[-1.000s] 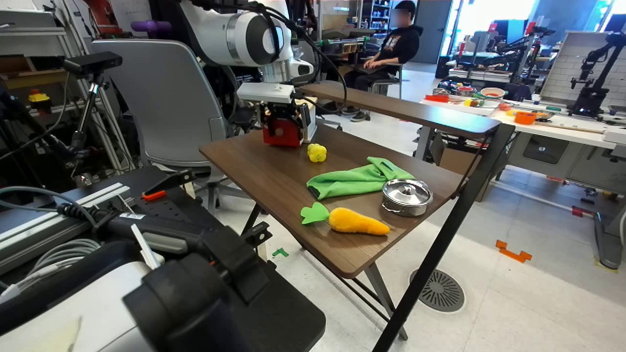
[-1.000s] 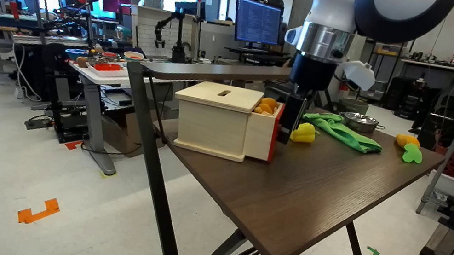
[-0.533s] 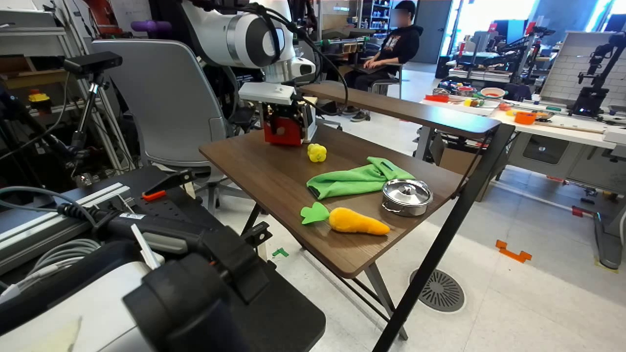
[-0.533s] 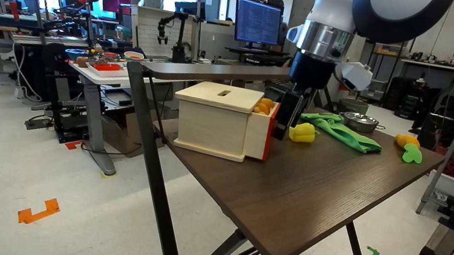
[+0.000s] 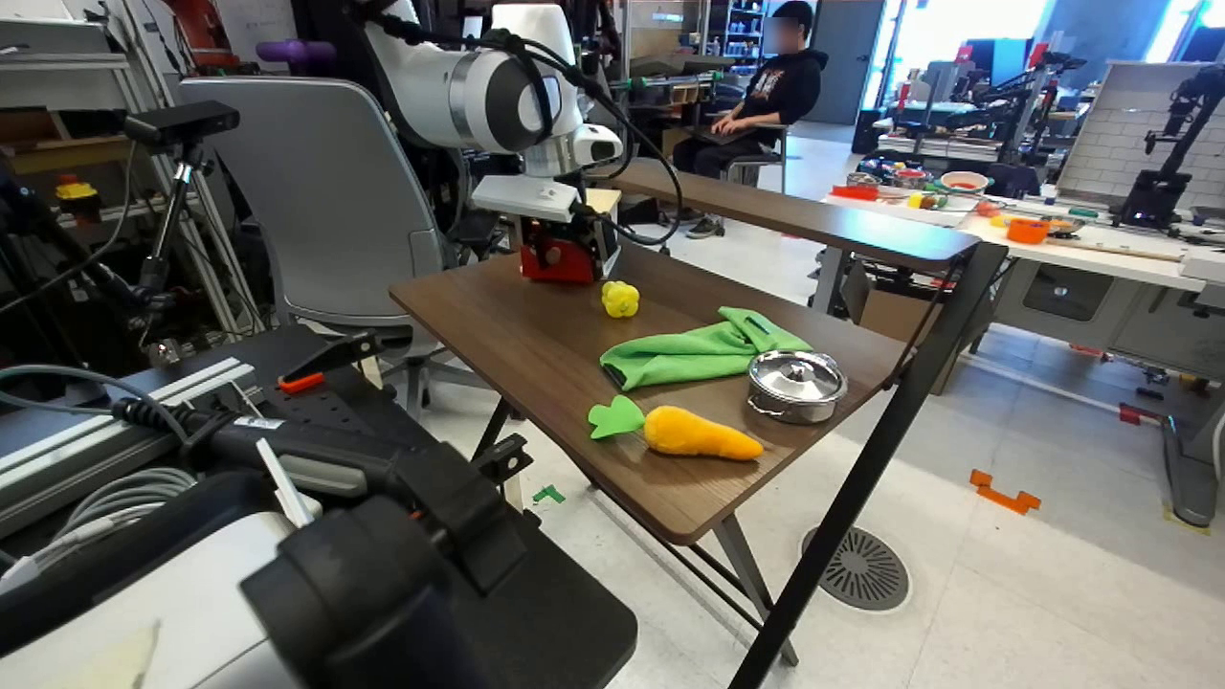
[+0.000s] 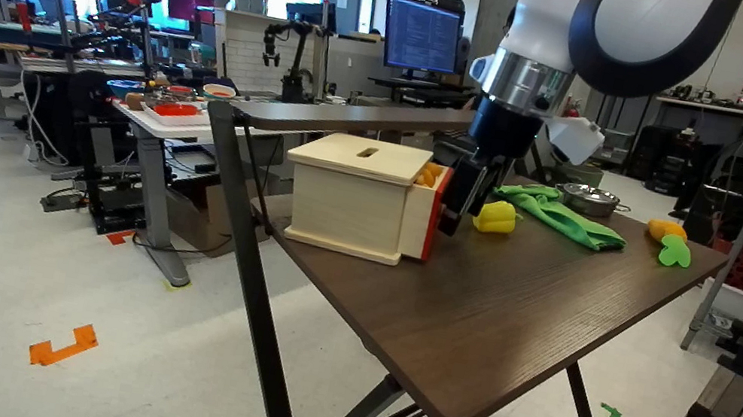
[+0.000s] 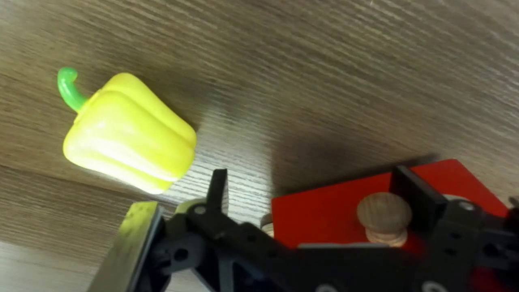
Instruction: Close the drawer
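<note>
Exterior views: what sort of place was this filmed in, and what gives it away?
Probably a robotics lab: a black robot arm stands in the background, there is what looks like a mounted camera, and orange tape is stuck on the floor.

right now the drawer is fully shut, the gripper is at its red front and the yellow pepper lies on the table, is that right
Not quite: the drawer is partly open. An exterior view shows it sticking out of its wooden box, orange things visible inside. The rest holds: gripper at the red front, yellow pepper on the table.
</note>
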`<act>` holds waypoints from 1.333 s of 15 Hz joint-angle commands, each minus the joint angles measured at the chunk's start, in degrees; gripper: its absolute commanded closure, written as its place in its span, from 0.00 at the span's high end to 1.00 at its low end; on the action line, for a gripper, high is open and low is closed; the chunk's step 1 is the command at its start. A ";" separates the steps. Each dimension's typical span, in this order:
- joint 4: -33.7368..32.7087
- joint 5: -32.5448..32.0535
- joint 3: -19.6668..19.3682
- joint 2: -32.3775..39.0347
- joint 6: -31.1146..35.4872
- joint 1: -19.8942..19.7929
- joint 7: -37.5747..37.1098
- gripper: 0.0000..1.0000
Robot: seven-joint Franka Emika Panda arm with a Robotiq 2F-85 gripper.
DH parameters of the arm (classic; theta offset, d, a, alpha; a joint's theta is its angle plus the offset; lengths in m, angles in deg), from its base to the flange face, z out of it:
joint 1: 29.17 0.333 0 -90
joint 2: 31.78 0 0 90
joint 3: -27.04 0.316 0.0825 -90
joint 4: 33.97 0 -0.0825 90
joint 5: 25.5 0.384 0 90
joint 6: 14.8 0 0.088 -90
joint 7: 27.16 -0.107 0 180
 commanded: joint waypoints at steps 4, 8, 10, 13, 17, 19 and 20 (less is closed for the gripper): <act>-3.98 0.49 -1.62 3.03 3.59 1.29 -2.87 1.00; -5.05 0.37 -2.78 3.85 5.14 2.40 -4.76 1.00; -6.12 0.48 -3.07 4.87 5.74 2.76 -5.32 1.00; -7.41 0.52 -3.45 5.70 5.53 3.33 -6.13 1.00; -7.36 0.56 -3.51 5.31 4.87 3.53 -6.47 1.00; -6.31 0.86 -2.69 4.35 3.47 2.78 -5.88 1.00; -5.54 0.97 -2.60 3.78 3.06 2.65 -5.87 1.00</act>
